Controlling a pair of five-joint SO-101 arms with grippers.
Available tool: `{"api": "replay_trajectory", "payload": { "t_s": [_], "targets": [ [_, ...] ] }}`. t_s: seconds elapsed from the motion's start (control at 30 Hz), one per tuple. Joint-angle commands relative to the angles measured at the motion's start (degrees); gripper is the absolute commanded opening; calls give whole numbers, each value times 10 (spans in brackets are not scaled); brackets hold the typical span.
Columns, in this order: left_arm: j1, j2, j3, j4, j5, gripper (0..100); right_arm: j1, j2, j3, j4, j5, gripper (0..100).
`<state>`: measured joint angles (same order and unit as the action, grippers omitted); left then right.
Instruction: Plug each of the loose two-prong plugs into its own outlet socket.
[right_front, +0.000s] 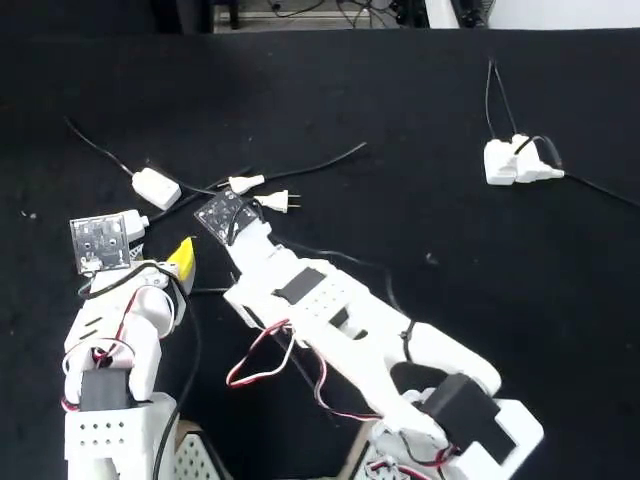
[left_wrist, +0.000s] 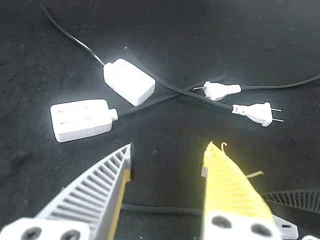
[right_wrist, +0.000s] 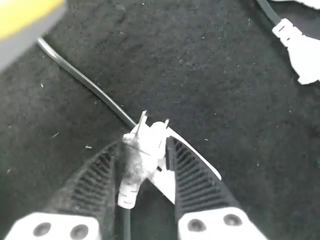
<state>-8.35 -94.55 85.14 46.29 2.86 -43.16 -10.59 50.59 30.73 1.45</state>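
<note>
My right gripper (right_wrist: 145, 145) is shut on a white two-prong plug (right_wrist: 136, 162), prongs pointing away from the wrist, just above the black cloth. My left gripper (left_wrist: 167, 157) hangs open over bare cloth; its yellow finger (right_front: 182, 258) is close beside the right arm's wrist (right_front: 225, 215). Beyond the left gripper lie a white outlet block (left_wrist: 129, 81) and a flat white outlet (left_wrist: 80, 119) with its slots facing up. Two loose white plugs (left_wrist: 220, 90) (left_wrist: 255, 112) lie to one side of them, also seen as plugs (right_front: 245, 183) (right_front: 278, 201) in the high view.
Black cables (right_front: 320, 163) cross the cloth around the plugs, and one cable (left_wrist: 160, 209) runs under the left gripper. Another white outlet (right_front: 500, 162) with a plug in it sits at the far right. The table's back edge (right_front: 320, 30) is far off.
</note>
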Motion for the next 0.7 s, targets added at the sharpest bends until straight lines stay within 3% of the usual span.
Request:
{"api": "replay_trajectory", "payload": {
  "t_s": [0.0, 0.13, 0.4, 0.57, 0.67],
  "targets": [
    [-8, -6, -25, -11, 4, 234, 8, -64, 11, 13, -1, 10],
    [-8, -6, -25, -11, 4, 234, 30, -179, 42, 33, 8, 10],
    [-4, -6, -25, -11, 4, 234, 125, -375, 46, 146, 98, 10],
    [-4, -6, -24, -11, 4, 234, 291, -357, 51, 112, 126, 10],
    [-4, -6, -25, -11, 4, 234, 322, -284, 60, 82, 126, 11]
  ]
}}
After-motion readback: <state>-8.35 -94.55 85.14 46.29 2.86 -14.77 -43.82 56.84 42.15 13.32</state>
